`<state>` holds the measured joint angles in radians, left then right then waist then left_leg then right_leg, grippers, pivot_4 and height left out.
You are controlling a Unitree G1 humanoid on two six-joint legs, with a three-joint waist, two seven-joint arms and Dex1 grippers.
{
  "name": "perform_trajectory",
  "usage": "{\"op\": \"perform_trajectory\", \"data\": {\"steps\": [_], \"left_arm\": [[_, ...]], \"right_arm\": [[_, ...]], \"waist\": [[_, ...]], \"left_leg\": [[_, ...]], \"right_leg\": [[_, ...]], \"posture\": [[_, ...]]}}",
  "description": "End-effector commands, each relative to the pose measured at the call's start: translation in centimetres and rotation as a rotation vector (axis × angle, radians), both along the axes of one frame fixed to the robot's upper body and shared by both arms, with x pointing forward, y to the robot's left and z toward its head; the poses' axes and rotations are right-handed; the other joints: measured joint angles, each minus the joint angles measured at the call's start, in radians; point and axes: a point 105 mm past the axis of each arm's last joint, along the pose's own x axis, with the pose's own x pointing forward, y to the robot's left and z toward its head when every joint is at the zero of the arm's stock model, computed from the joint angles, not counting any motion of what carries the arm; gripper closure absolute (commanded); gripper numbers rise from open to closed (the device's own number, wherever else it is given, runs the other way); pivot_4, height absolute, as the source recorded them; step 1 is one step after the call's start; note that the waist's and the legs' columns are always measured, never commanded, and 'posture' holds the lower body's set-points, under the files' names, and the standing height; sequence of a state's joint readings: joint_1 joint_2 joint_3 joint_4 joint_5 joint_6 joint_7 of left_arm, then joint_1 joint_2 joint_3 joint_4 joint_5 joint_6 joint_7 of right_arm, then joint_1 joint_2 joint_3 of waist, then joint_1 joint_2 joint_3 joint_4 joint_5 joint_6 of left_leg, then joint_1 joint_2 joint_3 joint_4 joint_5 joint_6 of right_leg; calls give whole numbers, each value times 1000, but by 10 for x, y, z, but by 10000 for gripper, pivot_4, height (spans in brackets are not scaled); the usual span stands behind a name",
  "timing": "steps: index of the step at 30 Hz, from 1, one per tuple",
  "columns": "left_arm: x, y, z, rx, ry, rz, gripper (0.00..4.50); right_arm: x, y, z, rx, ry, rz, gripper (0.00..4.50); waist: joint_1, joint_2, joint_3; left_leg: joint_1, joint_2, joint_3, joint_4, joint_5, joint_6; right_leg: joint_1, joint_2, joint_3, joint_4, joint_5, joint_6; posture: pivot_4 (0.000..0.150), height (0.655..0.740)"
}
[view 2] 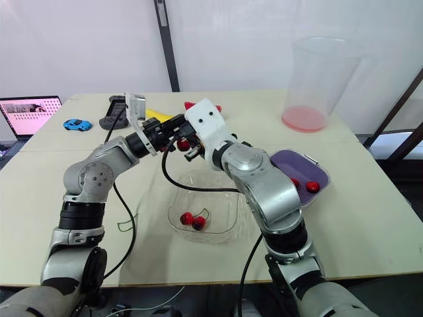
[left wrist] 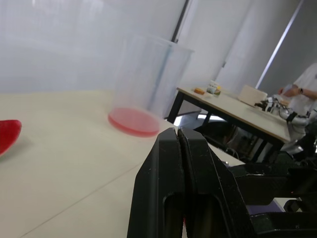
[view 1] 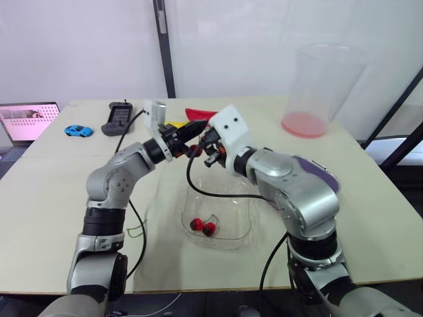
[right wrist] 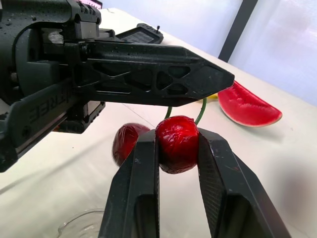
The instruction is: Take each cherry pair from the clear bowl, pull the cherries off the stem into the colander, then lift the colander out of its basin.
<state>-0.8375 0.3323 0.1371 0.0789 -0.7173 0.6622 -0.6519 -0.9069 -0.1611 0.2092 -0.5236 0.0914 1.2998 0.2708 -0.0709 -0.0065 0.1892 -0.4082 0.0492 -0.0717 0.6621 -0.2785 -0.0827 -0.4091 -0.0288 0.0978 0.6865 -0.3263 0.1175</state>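
Note:
My right gripper (right wrist: 177,134) is shut on one red cherry (right wrist: 177,144) held above the table, behind the clear bowl (view 1: 236,228). The pair's second cherry (right wrist: 126,141) hangs beside it. My left gripper (view 1: 198,127) meets it from the left, shut on the green stem (right wrist: 202,108) just above the cherries; its fingers (left wrist: 176,148) are pressed together. Another cherry pair (view 1: 203,226) lies in the clear bowl. The purple colander (view 2: 291,165) sits to the right, behind my right arm, with two cherries (view 2: 312,187) in it.
A tall clear tub (view 1: 317,86) with a pink bottom stands at the back right. A red watermelon slice (right wrist: 247,106) and a yellow item (view 1: 177,123) lie behind the grippers. A black handset (view 1: 119,117), blue toy car (view 1: 78,131) and laptop (view 1: 26,122) sit far left.

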Motion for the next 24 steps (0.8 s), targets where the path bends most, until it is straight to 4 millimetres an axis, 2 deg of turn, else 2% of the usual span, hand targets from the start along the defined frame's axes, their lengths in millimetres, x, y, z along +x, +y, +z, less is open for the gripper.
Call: {"op": "perform_trajectory", "data": {"steps": [1,2,5,8,12,15,18,21,24], "left_arm": [[-3,4,14,-24,-57,2,45000],[-3,4,13,-23,-57,2,45000],[-1,6,14,-12,-64,14,45000],[-5,6,14,10,-73,-21,45000],[-23,2,10,85,-94,-151,45000],[-44,0,5,135,-90,-279,45000],[-60,-2,2,156,-74,-374,45000],[-69,-5,3,158,-64,-431,45000],[-71,-8,5,152,-66,-434,45000]], "right_arm": [[-8,-2,12,8,-50,39,16354],[-10,-3,11,-4,-45,54,11304],[-19,-15,2,-49,20,155,11304],[-38,-24,7,69,29,342,11304],[-56,-43,7,199,229,551,11304],[-53,-54,12,308,314,576,11304],[-44,-57,8,354,349,555,11304],[-43,-50,5,381,367,573,11304],[-44,-41,5,414,383,606,11304]], "waist": [[1,0,0],[2,0,0],[3,0,0],[2,0,0],[0,0,0],[0,0,0],[1,0,0],[2,0,0],[1,0,0]], "left_leg": [[0,0,0,0,0,0],[0,0,0,0,0,0],[0,0,0,0,0,0],[0,0,-2,0,0,0],[0,0,-2,0,0,1],[0,0,-2,-1,0,1],[0,0,-2,-1,0,1],[0,0,-2,-1,0,1],[0,0,-2,-1,0,0]], "right_leg": [[0,0,0,0,0,0],[0,0,0,0,0,0],[0,0,0,-1,0,0],[2,0,-2,-2,0,0],[2,0,-2,-2,0,0],[2,1,-2,-2,0,0],[2,0,-2,-2,0,0],[2,0,-2,-2,0,0],[2,0,-2,-2,0,0]], "posture": [[1500,7380],[1500,7380],[1500,7380],[1500,7380],[1500,7380],[1500,7380],[1500,7380],[1500,7380],[1500,7380]]}}
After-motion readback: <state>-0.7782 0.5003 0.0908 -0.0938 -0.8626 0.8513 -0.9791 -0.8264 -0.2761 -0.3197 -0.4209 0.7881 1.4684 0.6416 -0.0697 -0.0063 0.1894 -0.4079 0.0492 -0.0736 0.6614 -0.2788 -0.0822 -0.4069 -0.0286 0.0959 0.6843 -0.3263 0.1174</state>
